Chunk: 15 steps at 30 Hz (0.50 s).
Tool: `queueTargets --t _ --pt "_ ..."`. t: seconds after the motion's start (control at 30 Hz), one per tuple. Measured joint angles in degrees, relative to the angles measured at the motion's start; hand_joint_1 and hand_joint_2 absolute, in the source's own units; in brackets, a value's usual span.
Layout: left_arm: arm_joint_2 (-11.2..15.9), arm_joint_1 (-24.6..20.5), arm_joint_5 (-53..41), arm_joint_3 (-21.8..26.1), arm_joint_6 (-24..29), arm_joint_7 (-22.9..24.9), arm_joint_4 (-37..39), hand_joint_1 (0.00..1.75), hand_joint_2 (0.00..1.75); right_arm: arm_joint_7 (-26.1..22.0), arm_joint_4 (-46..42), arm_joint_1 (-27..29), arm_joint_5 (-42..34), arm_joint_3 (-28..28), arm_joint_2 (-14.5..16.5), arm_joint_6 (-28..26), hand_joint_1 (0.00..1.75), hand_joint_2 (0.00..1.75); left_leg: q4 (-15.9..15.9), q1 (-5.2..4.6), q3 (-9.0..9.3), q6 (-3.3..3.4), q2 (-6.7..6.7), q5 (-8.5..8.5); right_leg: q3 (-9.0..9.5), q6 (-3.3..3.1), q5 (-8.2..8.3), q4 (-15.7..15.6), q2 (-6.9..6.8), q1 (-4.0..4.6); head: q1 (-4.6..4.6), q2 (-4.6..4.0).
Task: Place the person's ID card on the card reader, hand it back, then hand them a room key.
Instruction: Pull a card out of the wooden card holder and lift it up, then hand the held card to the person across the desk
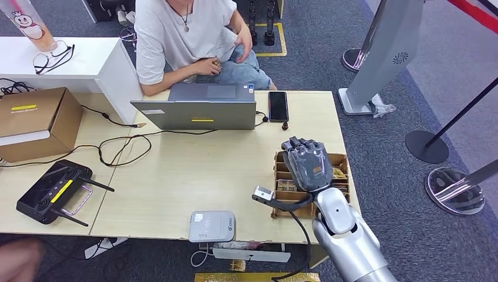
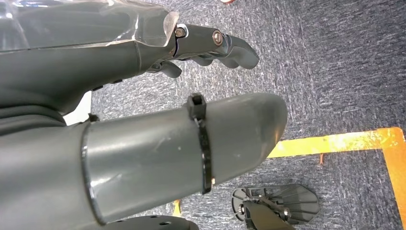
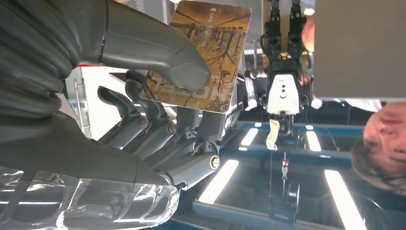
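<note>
My right hand (image 1: 306,163) hovers over a wooden card box (image 1: 341,160) at the table's right end, back of the hand up. In the right wrist view the thumb presses a brown patterned room key card (image 3: 210,43) against the fingers (image 3: 158,122) of that hand (image 3: 143,124). The grey-white card reader (image 1: 212,226) lies at the table's near edge, with nothing on it. A person in a white shirt (image 1: 176,35) sits behind the laptop, hands in their lap. My left hand (image 2: 143,143) hangs above the carpet, its fingers apart and holding nothing.
An open laptop (image 1: 202,107) and a black phone (image 1: 278,106) lie at the table's far side. A black controller (image 1: 56,192) and a cardboard box (image 1: 35,120) sit on the left. Cables cross the tabletop (image 1: 194,170). Stanchion bases (image 1: 427,146) stand right of the table.
</note>
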Motion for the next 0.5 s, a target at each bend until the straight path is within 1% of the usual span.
queueTargets --t 0.5 --pt "0.0 0.3 0.4 0.9 0.4 -0.2 0.0 0.00 0.00 -0.9 -3.5 0.7 0.0 0.7 0.0 -1.4 1.75 1.75 0.0 0.00 0.00 0.00 0.00 0.00 0.00 0.00 0.00 0.0 0.00 0.00 -0.01 0.00"
